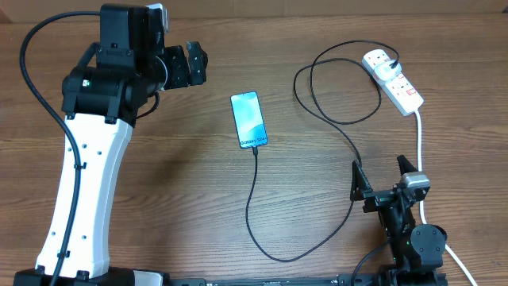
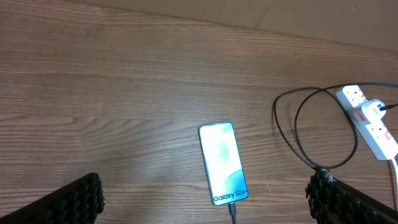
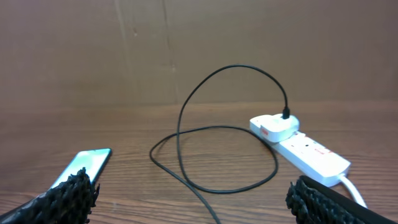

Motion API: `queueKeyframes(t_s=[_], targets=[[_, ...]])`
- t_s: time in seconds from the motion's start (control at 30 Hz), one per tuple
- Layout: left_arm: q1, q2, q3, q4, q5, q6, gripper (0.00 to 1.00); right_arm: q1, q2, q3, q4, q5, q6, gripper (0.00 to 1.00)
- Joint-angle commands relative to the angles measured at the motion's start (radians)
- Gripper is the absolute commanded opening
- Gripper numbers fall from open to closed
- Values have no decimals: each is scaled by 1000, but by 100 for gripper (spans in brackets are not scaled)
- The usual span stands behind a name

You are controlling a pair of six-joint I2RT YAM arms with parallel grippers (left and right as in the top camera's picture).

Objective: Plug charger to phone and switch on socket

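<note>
left tool point(image 1: 200, 65) wide open, empty, 10 o'clock | right tool point(image 1: 382, 176) wide open, empty, 5 o'clock | phone point(image 1: 249, 120) lit, middle of surface point(image 1: 182, 199) | charger point(image 1: 252, 214) meets its 6 o'clock end, loops to socket point(image 1: 394, 79) at 2 o'clock

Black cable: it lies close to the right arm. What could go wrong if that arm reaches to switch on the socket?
1. The cable runs right beside one finger of the open right tool. Moving forward may snag it and drag the phone or unplug it.
2. The socket lies loose on the table with cable loops beside it. A push might slide it rather than switch it.
</note>
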Motion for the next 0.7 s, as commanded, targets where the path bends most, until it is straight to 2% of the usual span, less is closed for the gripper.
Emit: queueKeyframes(t_s=[0.0, 0.1, 0.67], targets=[[-2, 9, 2, 3, -7, -2, 100, -7, -13, -10, -3, 40, -45, 100], [-2, 9, 2, 3, -7, -2, 100, -9, -13, -10, -5, 89, -47, 100], [-2, 9, 2, 3, -7, -2, 100, -11, -13, -10, -3, 83, -67, 100]])
